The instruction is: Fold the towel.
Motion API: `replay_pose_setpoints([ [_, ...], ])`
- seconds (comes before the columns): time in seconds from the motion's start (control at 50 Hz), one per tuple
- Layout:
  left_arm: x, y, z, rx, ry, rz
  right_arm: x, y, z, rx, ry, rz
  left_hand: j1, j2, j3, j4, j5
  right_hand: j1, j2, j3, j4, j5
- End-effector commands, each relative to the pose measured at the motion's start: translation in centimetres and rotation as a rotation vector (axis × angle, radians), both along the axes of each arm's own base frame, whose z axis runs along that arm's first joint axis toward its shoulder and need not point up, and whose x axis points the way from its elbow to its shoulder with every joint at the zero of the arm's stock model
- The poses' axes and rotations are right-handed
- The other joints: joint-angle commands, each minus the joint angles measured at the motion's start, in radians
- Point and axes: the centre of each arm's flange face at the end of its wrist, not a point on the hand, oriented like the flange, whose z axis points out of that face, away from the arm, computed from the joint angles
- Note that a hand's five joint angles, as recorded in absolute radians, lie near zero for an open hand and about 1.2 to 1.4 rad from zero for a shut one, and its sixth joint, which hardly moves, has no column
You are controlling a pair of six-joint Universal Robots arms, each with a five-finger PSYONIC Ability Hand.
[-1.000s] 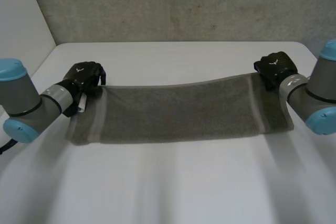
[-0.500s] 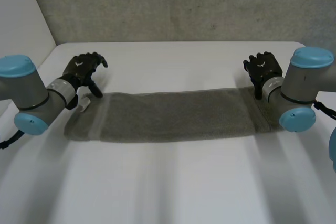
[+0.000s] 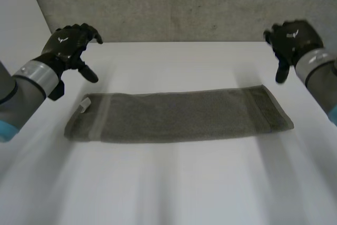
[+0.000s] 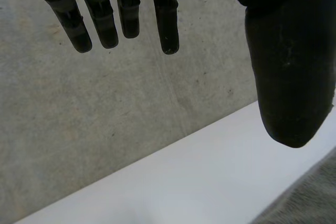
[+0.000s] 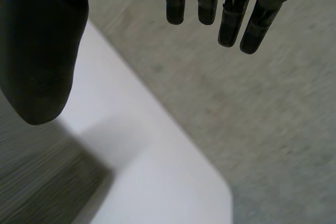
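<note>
The long grey terry towel (image 3: 179, 117) lies flat as a narrow band across the middle of the white table (image 3: 184, 188), apparently doubled lengthwise, with a small white tag (image 3: 84, 105) at its left end. The main risk, as I judge it, is a pinch that catches only the top layer at a short end: lifting that would peel the layers apart and undo the lengthwise fold. A grip that drags instead of lifting could also skew the band on the smooth tabletop (nothing pins the cloth down).

Both hands hang above the table, well clear of the cloth and holding nothing. The left hand (image 3: 68, 43) hovers beyond the towel's left end, fingers (image 4: 165, 24) straight and spread from the thumb. The right hand (image 3: 292, 38) hovers beyond the right end, equally wide.
</note>
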Motion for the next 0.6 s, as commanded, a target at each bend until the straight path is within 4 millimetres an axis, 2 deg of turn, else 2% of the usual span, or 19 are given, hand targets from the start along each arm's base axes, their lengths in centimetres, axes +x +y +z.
replay_pose_setpoints([
  [0.02,1.1,2.4,-1.8,0.029,0.001,0.075,-0.5,2.2,-4.1,0.151,0.044,0.018,-0.039,-0.035,-0.04,-0.044,-0.009,-0.069,-0.072,-0.071,-0.082,-0.06],
  [0.06,1.3,2.8,-2.2,0.026,0.002,0.088,-0.6,2.4,-4.6,0.168,0.045,0.026,-0.039,-0.035,-0.04,-0.044,-0.009,-0.069,-0.072,-0.071,-0.082,-0.06],
  [0.1,1.7,3.2,-2.8,0.011,0.005,0.1,-1.5,2.2,-6.1,0.216,0.047,0.026,-0.039,-0.035,-0.04,-0.044,-0.009,-0.069,-0.072,-0.071,-0.082,-0.06],
  [0.12,1.7,3.2,-2.8,0.011,0.005,0.1,-1.5,2.2,-6.1,0.216,0.047,0.026,-0.039,-0.035,-0.04,-0.044,-0.009,-0.069,-0.072,-0.071,-0.082,-0.06],
  [0.16,1.9,3.5,-3.4,-0.003,0.01,0.106,-2.2,1.8,-8.0,0.26,0.035,0.042,-0.039,-0.036,-0.04,-0.044,-0.009,-0.069,-0.072,-0.071,-0.082,-0.06],
  [0.18,1.9,3.5,-3.4,-0.003,0.01,0.106,-2.2,1.8,-8.0,0.26,0.035,0.042,-0.039,-0.035,-0.04,-0.044,-0.009,-0.069,-0.072,-0.071,-0.082,-0.06],
  [0.22,1.9,3.5,-3.7,-0.017,0.012,0.107,-2.4,1.4,-9.5,0.264,0.024,0.068,-0.042,-0.038,-0.043,-0.047,-0.012,-0.018,-0.021,-0.02,-0.031,-0.01],
  [0.38,2.8,2.9,-3.9,-0.096,0.028,0.136,-3.4,-0.1,-11.4,0.202,0.012,0.042,-0.042,-0.038,-0.043,-0.047,-0.012,0.179,0.176,0.177,0.166,0.187],
  [0.44,3.0,2.7,-3.9,-0.121,0.031,0.14,-3.4,-0.3,-11.8,0.203,0.011,0.042,-0.042,-0.038,-0.043,-0.047,-0.012,0.197,0.193,0.195,0.184,0.205],
  [0.6,3.0,2.6,-3.8,-0.157,0.039,0.143,-3.5,-0.6,-14.7,0.238,0.107,0.058,-0.042,-0.038,-0.043,-0.047,-0.012,0.232,0.229,0.23,0.219,0.24],
])
